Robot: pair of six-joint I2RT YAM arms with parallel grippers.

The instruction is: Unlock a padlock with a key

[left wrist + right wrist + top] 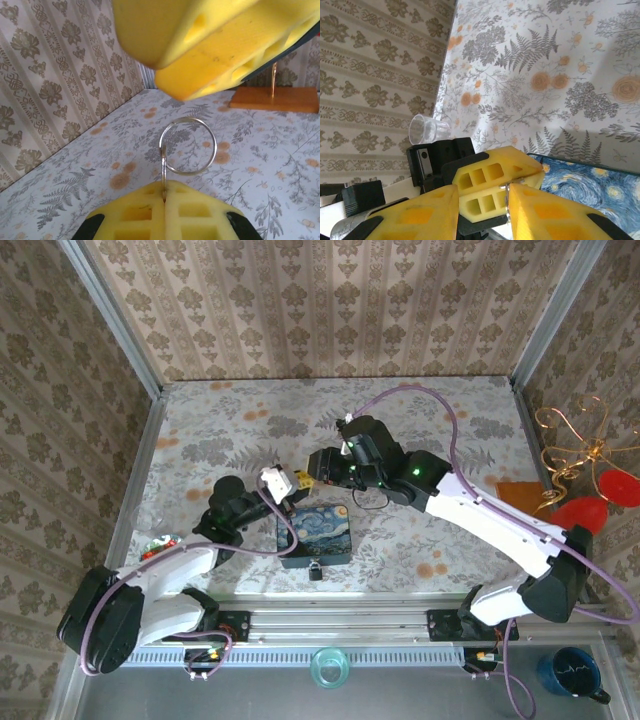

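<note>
Within left gripper (164,194), seemingly a keyring (187,145)

Far half of the bench (200,420) is wide open on both sides, tons of room to swing through. The middle's the tight bit: my left jaws, pinched shut on a metal ring (187,145), sit nose to nose with my parted right jaws by the far edge of the blue box (325,530), hardly any gap. Walls (330,300) hem in three sides, and a wooden stand (520,493) crowds my right edge.
</note>
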